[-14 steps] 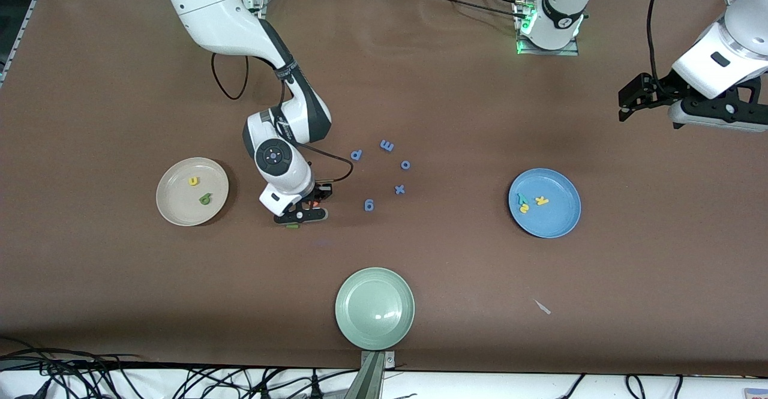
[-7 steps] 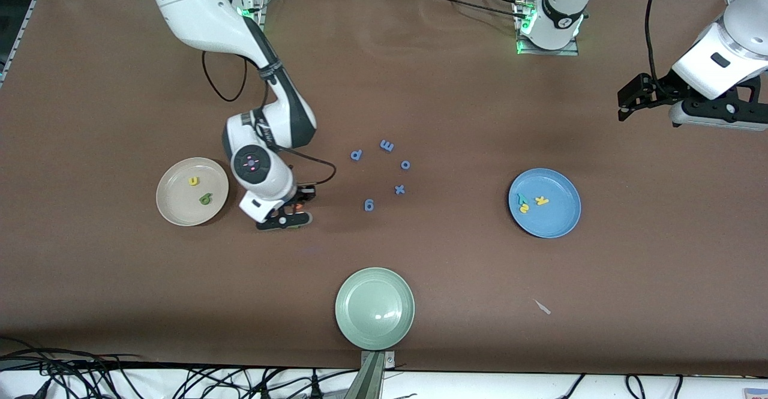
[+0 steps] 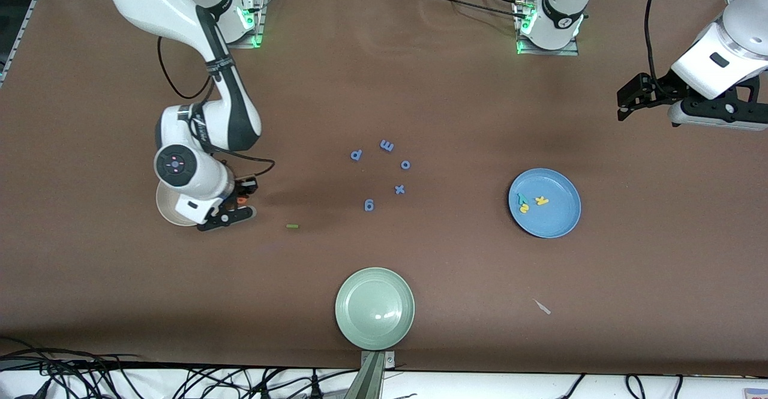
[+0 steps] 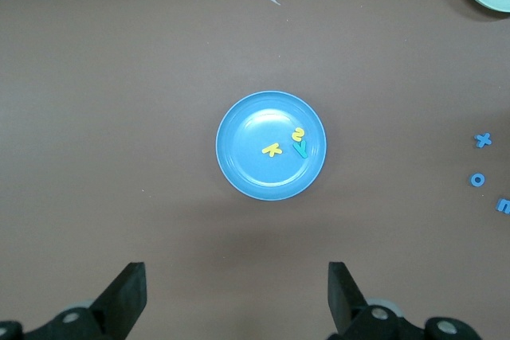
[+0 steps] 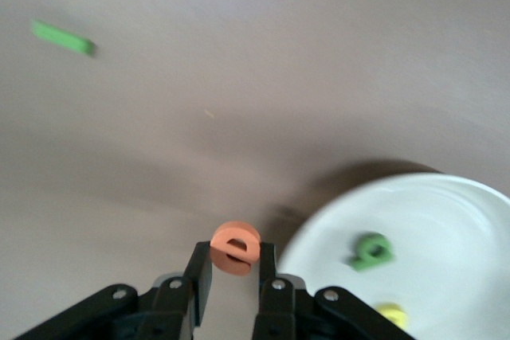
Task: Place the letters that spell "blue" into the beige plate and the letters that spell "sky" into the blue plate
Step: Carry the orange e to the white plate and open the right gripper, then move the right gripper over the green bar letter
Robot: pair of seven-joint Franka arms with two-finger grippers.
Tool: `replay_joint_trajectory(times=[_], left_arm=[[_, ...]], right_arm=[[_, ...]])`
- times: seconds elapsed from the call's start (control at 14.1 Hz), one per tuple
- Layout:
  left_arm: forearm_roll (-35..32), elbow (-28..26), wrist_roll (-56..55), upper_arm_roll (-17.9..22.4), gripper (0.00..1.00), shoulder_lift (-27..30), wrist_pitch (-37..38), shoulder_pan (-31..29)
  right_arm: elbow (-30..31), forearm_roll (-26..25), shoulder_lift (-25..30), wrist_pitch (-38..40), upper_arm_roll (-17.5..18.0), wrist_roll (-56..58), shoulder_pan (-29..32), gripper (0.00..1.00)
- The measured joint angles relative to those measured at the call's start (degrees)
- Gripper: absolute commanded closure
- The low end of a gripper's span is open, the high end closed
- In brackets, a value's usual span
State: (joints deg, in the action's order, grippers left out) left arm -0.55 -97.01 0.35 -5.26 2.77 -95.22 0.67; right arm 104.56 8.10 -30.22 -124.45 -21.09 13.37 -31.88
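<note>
Front cam high, whole table (image 3: 420, 87); wrist cams look down; share plates w/ front.

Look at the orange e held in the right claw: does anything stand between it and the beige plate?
Nothing visible does. The right claw is shut on the orange e just beside the rim of the beige plate; only bare table lies between them. The plate's green b sits well inside.

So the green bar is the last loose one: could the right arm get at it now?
Probably not yet: the right gripper is shut on the orange e beside the beige plate. Nothing surrounds the green bar.
</note>
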Motion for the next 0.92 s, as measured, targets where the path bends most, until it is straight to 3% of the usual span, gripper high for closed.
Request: replay_joint_trajectory(times=[0.21, 0.28, 0.35, 0.71, 0.92], left_arm=[[0.0, 0.0, 0.0, 0.0, 0.0, 0.0, 0.0, 0.0], [0.0, 0.0, 0.0, 0.0, 0.0, 0.0, 0.1, 0.0], [0.0, 0.0, 0.0, 0.0, 0.0, 0.0, 0.2, 0.0], [0.0, 0.0, 0.0, 0.0, 0.0, 0.0, 0.6, 0.0], [0.0, 0.0, 0.0, 0.0, 0.0, 0.0, 0.7, 0.0]], right_arm=[[3.6, 0.0, 1.3, -0.4, -4.9, 8.5, 0.2, 0.89], [4.3, 0.0, 1.4, -0.8, -5.7, 10.2, 0.4, 0.61], [4.8, 0.0, 1.4, -1.1, -6.1, 10.9, 0.6, 0.01], [4.5, 0.0, 1.5, -0.4, -5.7, 11.2, 0.8, 0.0], [0.9, 0.0, 1.6, 1.4, -3.1, 11.7, 0.0, 0.0]])
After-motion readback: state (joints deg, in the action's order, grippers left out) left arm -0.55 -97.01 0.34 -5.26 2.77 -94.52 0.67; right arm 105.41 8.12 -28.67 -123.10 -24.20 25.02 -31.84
